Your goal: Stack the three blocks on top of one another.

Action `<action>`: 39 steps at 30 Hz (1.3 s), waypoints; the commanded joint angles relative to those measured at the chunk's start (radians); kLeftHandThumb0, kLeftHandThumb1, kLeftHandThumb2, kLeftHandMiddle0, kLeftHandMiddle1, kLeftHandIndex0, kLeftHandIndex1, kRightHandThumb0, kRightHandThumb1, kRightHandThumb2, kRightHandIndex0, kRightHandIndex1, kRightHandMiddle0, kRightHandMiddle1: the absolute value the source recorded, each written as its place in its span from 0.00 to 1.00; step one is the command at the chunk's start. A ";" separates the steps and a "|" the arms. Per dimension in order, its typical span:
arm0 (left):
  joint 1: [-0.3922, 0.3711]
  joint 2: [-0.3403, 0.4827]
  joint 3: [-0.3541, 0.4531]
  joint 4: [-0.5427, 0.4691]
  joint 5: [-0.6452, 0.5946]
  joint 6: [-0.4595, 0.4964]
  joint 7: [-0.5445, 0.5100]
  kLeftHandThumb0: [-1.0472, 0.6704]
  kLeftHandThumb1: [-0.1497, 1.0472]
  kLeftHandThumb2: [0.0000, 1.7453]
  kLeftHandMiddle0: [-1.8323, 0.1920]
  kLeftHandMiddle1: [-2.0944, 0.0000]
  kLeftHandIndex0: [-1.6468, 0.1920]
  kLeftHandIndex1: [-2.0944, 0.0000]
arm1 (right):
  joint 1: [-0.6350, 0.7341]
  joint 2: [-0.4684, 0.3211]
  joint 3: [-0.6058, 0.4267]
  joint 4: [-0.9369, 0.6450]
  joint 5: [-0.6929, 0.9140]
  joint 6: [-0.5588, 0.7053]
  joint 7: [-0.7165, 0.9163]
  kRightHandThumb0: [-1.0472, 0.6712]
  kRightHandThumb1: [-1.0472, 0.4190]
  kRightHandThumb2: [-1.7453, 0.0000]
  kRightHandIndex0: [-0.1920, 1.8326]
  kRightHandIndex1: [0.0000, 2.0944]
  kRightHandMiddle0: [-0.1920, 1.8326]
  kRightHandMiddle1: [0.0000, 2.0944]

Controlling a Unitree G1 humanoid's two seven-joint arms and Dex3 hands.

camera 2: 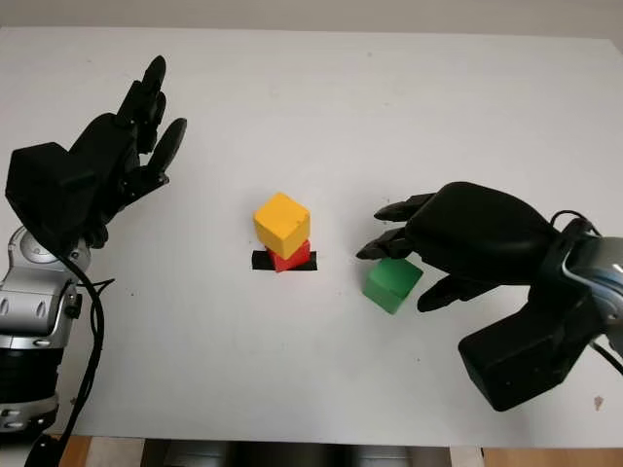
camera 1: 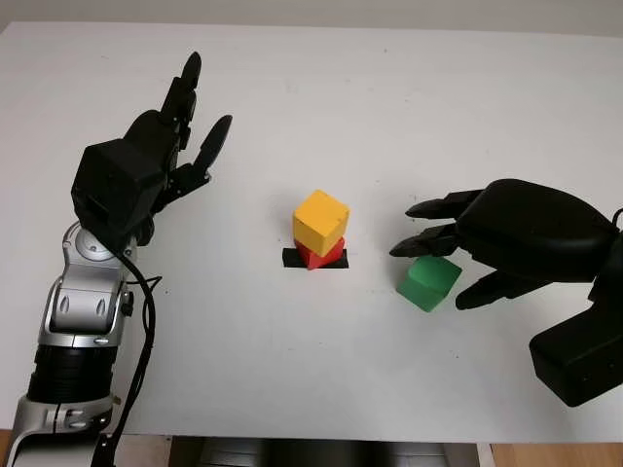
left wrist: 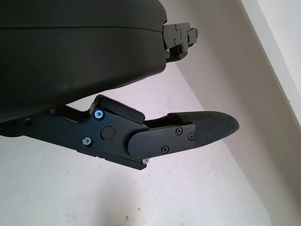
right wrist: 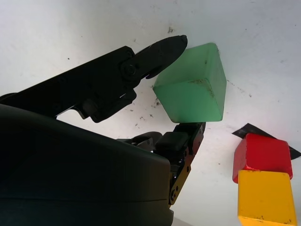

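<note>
Your right hand (camera 1: pixel 458 255) arches over the green block (camera 1: pixel 428 281) on the white table (camera 1: pixel 389 107), fingers on either side of it, not visibly clamped. Just left, the yellow block (camera 1: pixel 320 221) sits on the red block (camera 1: pixel 319 253) over black tape (camera 1: pixel 292 259). Your left hand (camera 1: pixel 175 136) is open, raised far left.

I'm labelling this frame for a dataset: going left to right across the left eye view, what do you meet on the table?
Left hand, open above the table → yellow block stacked on the red block → green block → right hand, closing around the green block.
</note>
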 commanded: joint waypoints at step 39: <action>-0.029 0.029 -0.024 0.073 0.069 -0.017 0.013 0.21 1.00 0.35 0.99 0.98 0.99 0.98 | -0.020 0.150 -0.063 -0.103 0.462 0.544 0.116 0.40 0.10 0.97 0.32 0.03 0.31 0.69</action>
